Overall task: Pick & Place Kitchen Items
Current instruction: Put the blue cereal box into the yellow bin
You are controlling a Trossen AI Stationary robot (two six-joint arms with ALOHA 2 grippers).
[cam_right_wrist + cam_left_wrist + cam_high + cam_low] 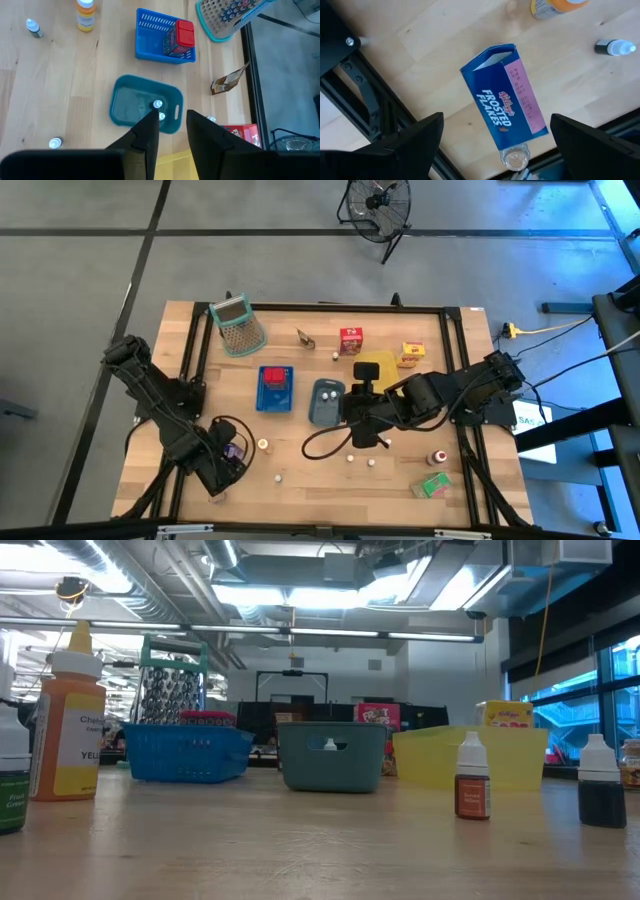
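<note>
Three items look sorted, we reckon: a red carton (181, 34) in the blue tray (150, 49), two small bottles (157, 104) in the grey-blue tray (125, 107); left pincer (495, 137) hangs wide open over the Frosted Flakes carton (505, 102) on the table (430, 65); right pincer (172, 127), nearly closed and empty, hovers above the grey-blue tray; plenty remains scattered.

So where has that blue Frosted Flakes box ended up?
The Frosted Flakes box lies flat on the table's near-left corner, right under the left gripper, whose fingers stand wide open above it. A small orange bottle stands just beyond it.
</note>
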